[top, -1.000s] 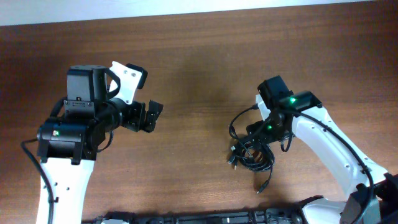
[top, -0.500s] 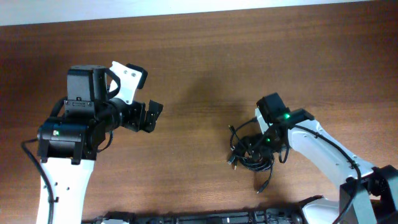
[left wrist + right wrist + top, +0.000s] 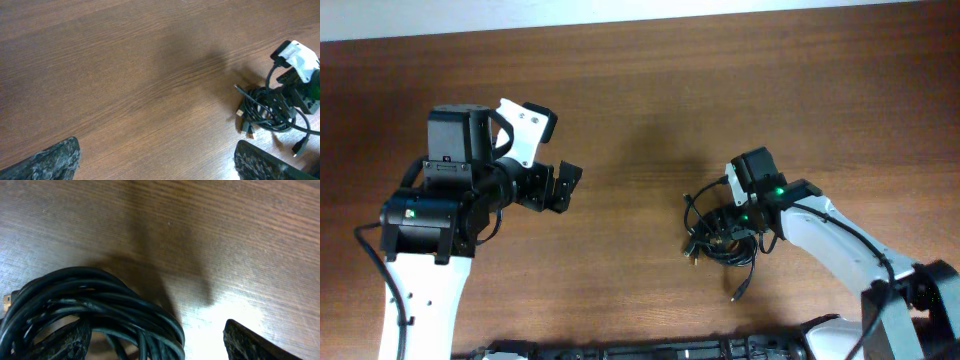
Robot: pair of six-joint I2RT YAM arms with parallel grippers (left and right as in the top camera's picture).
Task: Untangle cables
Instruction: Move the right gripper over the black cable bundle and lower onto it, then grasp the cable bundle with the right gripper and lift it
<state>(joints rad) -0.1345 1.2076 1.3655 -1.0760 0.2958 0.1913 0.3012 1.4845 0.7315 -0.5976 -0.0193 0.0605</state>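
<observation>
Overhead looks evenly lit from here. Worktop (image 3: pixel 640 80) grain is sharp, with one soft shadow mid-frame. The green LED (image 3: pixel 777 190) on the right arm (image 3: pixel 835 240) blooms slightly. Left wrist view is dimmer, with a diffuse shadow right of centre; the left jaws in the bottom corners are blurred. Right wrist view has a white glare patch on the wood at lower centre and a dark shadow streak above it. The cables (image 3: pixel 95 305) sit close to the lens but look fairly sharp; I can easily separate the strands.
</observation>
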